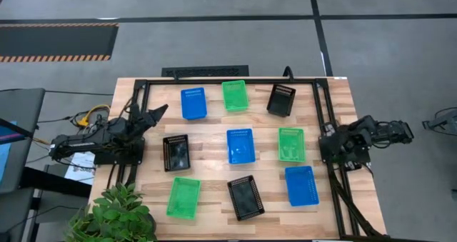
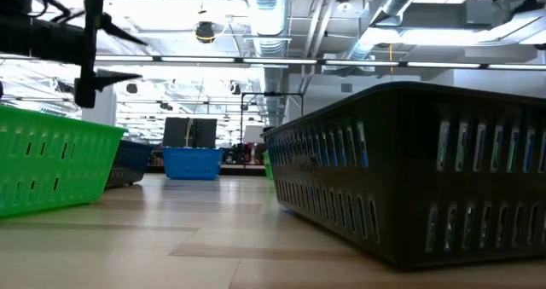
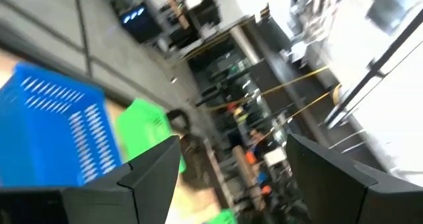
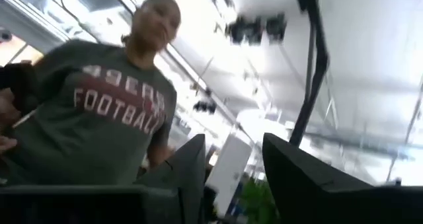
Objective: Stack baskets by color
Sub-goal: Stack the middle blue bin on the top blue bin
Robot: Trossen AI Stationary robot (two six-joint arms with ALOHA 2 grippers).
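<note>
filling the right half of the low view, one black basket (image 2: 418, 170), right end cut off

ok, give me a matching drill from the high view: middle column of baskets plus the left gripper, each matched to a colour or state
Things:
1. top-middle basket
2. centre basket
3. bottom-middle basket
4. left gripper

Colour or state:
a. blue
b. black
c. green
d. open, holding nothing

Pairs: 1-c, 2-a, 3-b, 4-d
</note>
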